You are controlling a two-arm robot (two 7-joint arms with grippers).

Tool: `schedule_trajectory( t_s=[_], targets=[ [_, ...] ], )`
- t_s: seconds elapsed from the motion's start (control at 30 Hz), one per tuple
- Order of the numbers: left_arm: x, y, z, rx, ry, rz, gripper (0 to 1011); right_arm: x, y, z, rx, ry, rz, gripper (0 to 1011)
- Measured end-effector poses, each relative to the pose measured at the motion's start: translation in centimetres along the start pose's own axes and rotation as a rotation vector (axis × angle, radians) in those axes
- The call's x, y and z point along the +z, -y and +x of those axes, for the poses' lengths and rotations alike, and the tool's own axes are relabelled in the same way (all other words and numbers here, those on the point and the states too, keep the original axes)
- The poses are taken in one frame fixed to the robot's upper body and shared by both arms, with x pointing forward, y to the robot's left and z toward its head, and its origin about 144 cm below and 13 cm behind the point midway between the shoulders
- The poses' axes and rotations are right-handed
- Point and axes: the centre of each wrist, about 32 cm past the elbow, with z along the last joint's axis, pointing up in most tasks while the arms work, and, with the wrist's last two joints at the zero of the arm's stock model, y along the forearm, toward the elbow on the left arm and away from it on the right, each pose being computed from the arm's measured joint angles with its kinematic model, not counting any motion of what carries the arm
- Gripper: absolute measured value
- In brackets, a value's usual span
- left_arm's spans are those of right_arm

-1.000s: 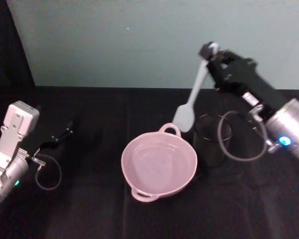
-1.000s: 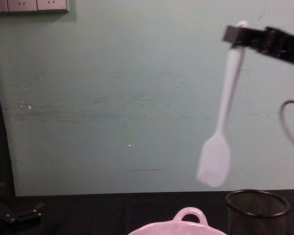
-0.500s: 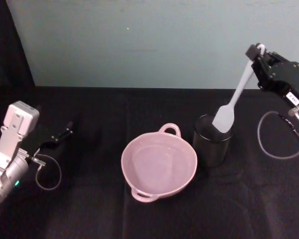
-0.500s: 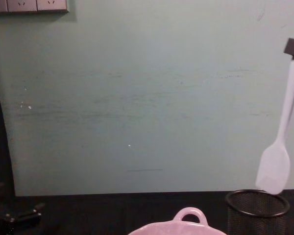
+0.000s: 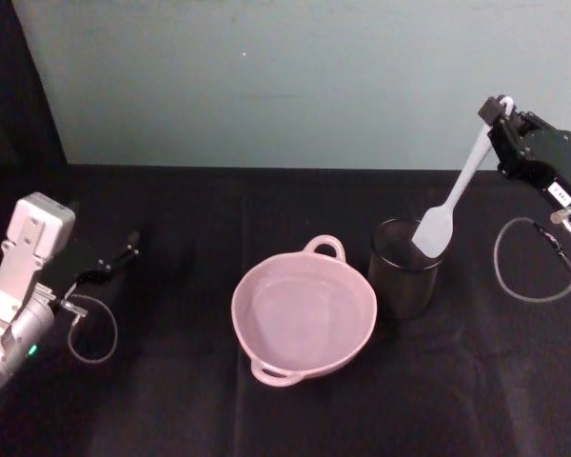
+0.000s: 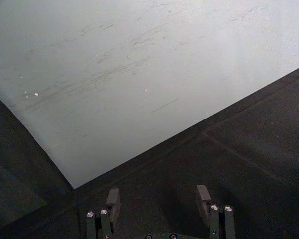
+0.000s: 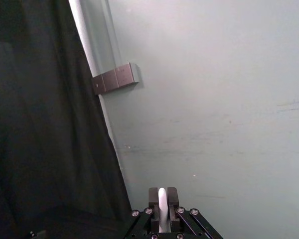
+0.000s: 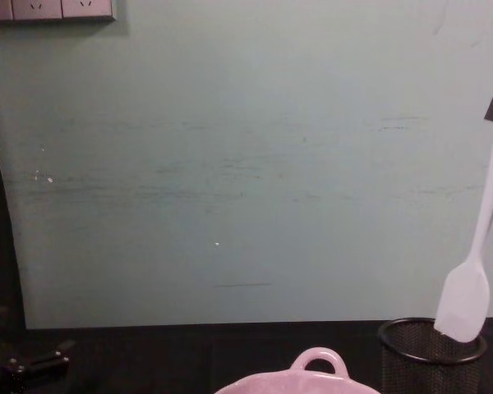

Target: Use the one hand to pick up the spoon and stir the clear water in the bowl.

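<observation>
Right hand is gripping the spoon by its handle end, fingers closed on the white handle. Spoon is hanging tilted, paddle head dipping at the rim of the black mesh cup, which is standing just beside the pink bowl on the black bench. Bowl is sitting at centre, water in it hard to make out. Left hand is resting parked at far left, fingers apart, holding nothing. Step in hand, judged: spoon poised at the cup, not over the bowl. Next move is calling for lowering the head into the cup
</observation>
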Motion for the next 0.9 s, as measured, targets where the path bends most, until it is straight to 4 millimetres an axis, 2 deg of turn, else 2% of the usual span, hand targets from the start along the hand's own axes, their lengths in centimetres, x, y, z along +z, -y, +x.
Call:
schedule_trajectory(
  t_s=[0.6, 0.9],
  targets=[
    [0.0, 0.0, 0.0, 0.000, 0.000, 0.000, 1005, -2.9, -2.4, 1.1, 0.018, -0.039, -0.017, 116],
    [0.0, 0.0, 0.0, 0.000, 0.000, 0.000, 1005, -4.8, -2.7, 0.9, 0.007, -0.071, -0.040, 116]
  ],
)
